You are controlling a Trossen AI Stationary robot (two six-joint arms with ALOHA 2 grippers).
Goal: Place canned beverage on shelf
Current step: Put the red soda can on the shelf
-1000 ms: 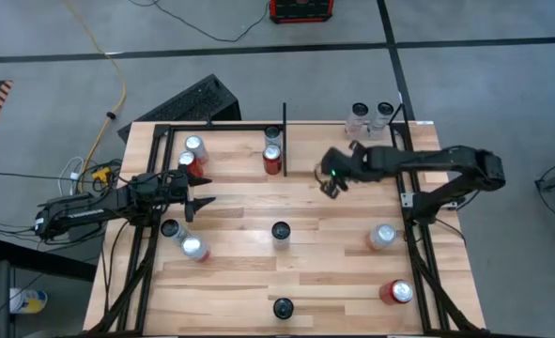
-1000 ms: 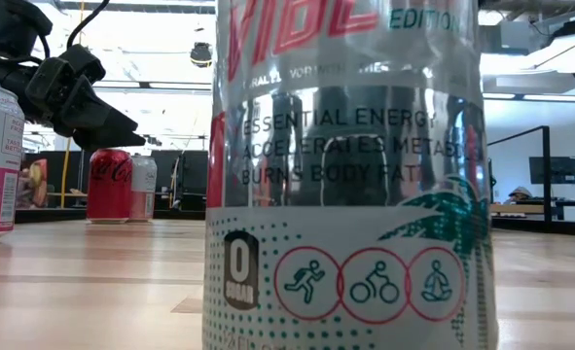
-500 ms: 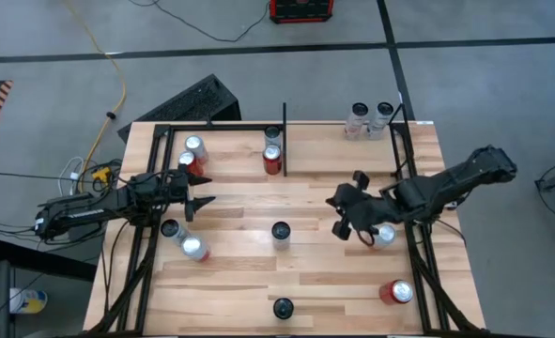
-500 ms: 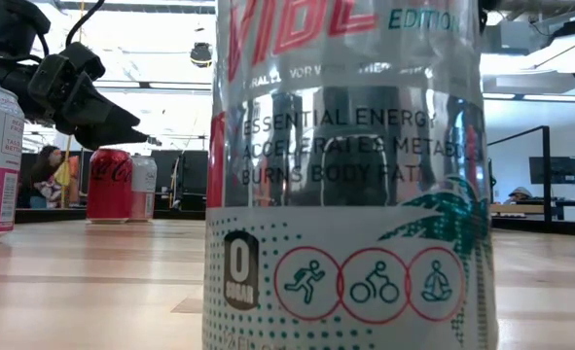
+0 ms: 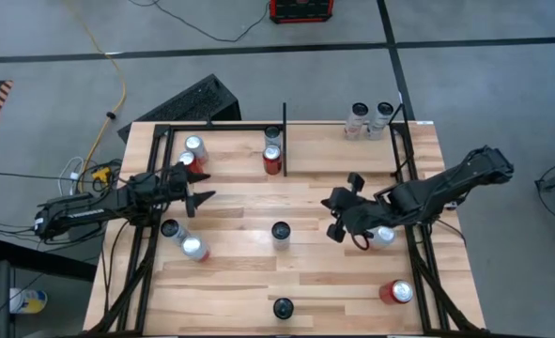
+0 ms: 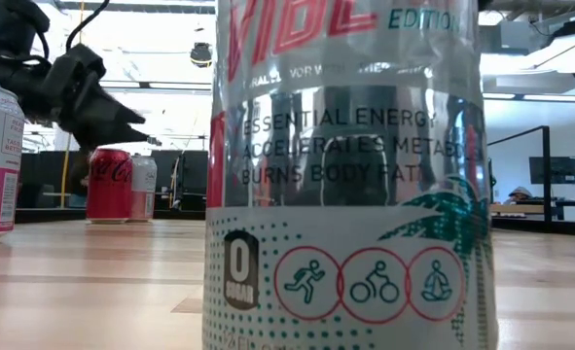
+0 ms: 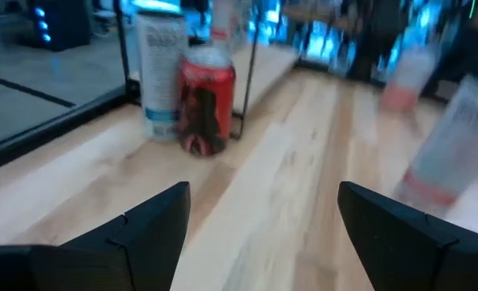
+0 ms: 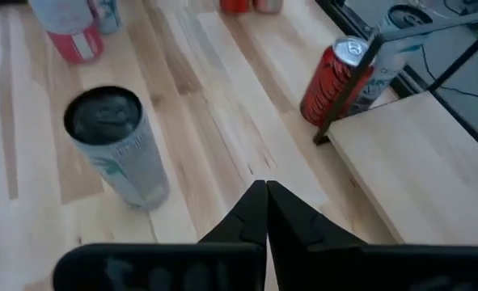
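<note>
The table (image 5: 239, 202) is a light wooden plank top framed by black rails, with a short black divider bar (image 5: 284, 141) at the back. Several beverage cans stand upright on it. Among them are a dark-topped can (image 5: 280, 230) in the middle and a silver can (image 5: 382, 235) on the right, partly under my right arm. My right gripper (image 5: 331, 218) hovers shut and tilted down between these two, its fingertips (image 8: 264, 194) holding nothing. My left gripper (image 5: 202, 199) stands open at the left rail, nothing between its fingers (image 7: 154, 222). Beyond it stand a red can (image 7: 206, 109) and a silver can (image 7: 159, 77).
A red can (image 5: 272, 161) and a silver one (image 5: 272, 137) stand by the divider. Two cans (image 5: 192, 247) are at the near left and a red can (image 5: 397, 292) at the near right. One can (image 6: 345, 194) stands at the front edge. Two silver cans (image 5: 369, 115) stand at the far right.
My right gripper has swung from the back of the table toward the near edge and a little up, staying shut, and has stopped beside the silver can on the right. My left gripper has turned slightly at the wrist while staying in place.
</note>
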